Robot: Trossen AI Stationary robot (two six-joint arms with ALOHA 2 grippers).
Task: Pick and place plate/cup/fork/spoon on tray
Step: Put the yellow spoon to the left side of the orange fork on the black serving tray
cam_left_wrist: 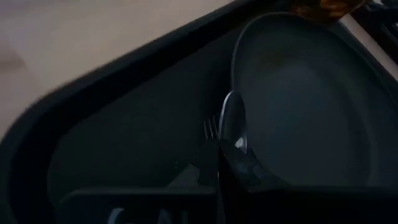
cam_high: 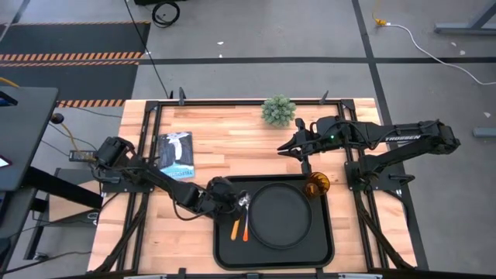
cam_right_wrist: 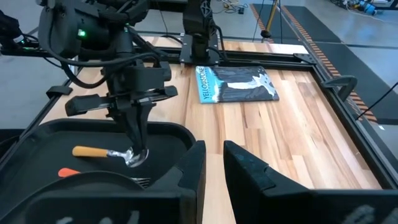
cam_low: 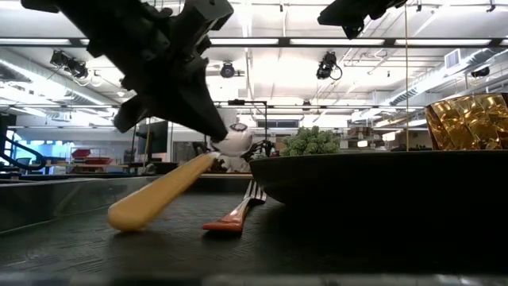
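Observation:
The black tray (cam_high: 225, 248) lies at the table's near middle. On it sit the round black plate (cam_high: 280, 213), the fork (cam_high: 246, 225) beside the plate's left rim, and the amber cup (cam_high: 315, 184) at its far right corner. My left gripper (cam_right_wrist: 135, 152) is shut on the spoon (cam_low: 163, 195) just left of the fork. My right gripper (cam_right_wrist: 214, 168) hangs open and empty above the table, beyond the cup. My left gripper pinches the spoon at the neck beside its silver bowl (cam_right_wrist: 132, 157) between its two fingers. The fingers slant down from the table's left. The spoon is tilted: its bowl end is raised and the handle's free end (cam_low: 125, 218) rests on the tray floor.
A small green plant (cam_high: 278, 110) stands at the table's far middle. A blue and black booklet (cam_high: 176, 155) lies on the wood at the left. Bare wood shows between the booklet, the plant and the tray.

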